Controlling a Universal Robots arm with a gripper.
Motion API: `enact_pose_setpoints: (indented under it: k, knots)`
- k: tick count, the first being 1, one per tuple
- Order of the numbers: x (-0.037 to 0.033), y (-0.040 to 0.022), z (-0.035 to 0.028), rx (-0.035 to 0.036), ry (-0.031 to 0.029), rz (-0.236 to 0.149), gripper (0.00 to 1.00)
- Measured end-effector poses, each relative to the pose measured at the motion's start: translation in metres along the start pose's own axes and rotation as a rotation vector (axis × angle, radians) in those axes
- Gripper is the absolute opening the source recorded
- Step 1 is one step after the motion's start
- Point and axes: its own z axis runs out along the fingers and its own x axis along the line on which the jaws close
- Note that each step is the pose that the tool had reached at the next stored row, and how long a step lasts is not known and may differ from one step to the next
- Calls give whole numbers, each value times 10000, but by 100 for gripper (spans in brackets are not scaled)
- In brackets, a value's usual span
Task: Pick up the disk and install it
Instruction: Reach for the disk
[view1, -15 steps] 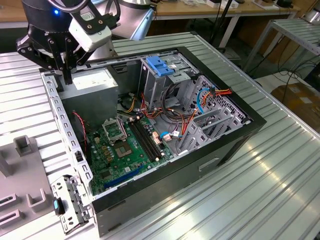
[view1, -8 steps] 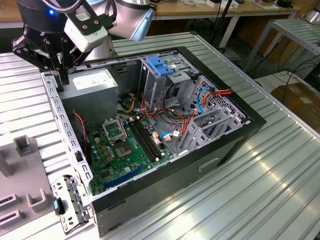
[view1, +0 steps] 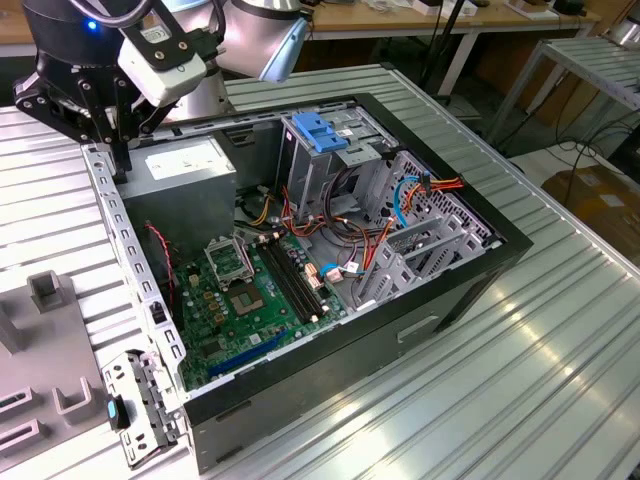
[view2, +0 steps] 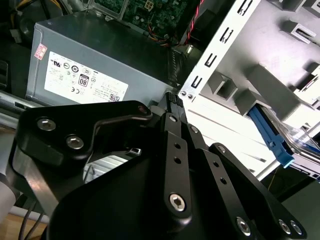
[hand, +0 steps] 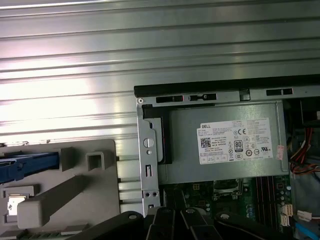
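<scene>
The disk (view2: 299, 144) lies in a grey holder block (view2: 280, 75) beside the computer case, and its blue side rail (view2: 271, 134) faces out. In the first wrist view the disk (hand: 22, 167) shows as a blue rail in the same block. My gripper (view1: 120, 162) hangs shut with nothing in it over the case's rear corner, beside the power supply (view1: 185, 170). In the second wrist view the gripper (view2: 173, 98) sits just above the case's perforated metal edge (view2: 215, 55), some way from the disk.
The open computer case (view1: 480, 250) lies on a ribbed metal table (view1: 560, 330). Inside are a motherboard (view1: 250, 300), loose cables and a metal drive cage (view1: 330, 175) topped by a blue bracket (view1: 318, 130). The grey holder block (view1: 40, 340) stands at the exterior view's left.
</scene>
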Motion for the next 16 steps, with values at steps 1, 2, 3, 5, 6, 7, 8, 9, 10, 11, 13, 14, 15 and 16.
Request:
enact_pose_setpoints:
  k: [1, 2, 3, 5, 6, 7, 8, 9, 10, 11, 13, 14, 15, 16]
  knots:
    - [6, 0, 0, 0, 0, 0, 11]
    - [11, -1, 1, 0, 0, 0, 11]
    - [16, -1, 1, 1, 1, 0, 11]
    - [25, -2, 2, 0, 0, 0, 11]
    - [29, -2, 2, 0, 0, 1, 11]
    - [33, -2, 2, 0, 0, 0, 11]
    - [37, -3, 3, 0, 0, 0, 11]
    - [40, -3, 3, 1, 1, -1, 11]
    - [42, -3, 4, 0, 0, -1, 11]
    - [45, -4, 4, 0, 0, 0, 11]
    - [52, -4, 5, 1, 1, 0, 11]
    - [56, -4, 5, 0, 1, 0, 11]
    - [61, -5, 6, 1, 1, 0, 11]
    - [68, -6, 7, 0, 0, 0, 11]
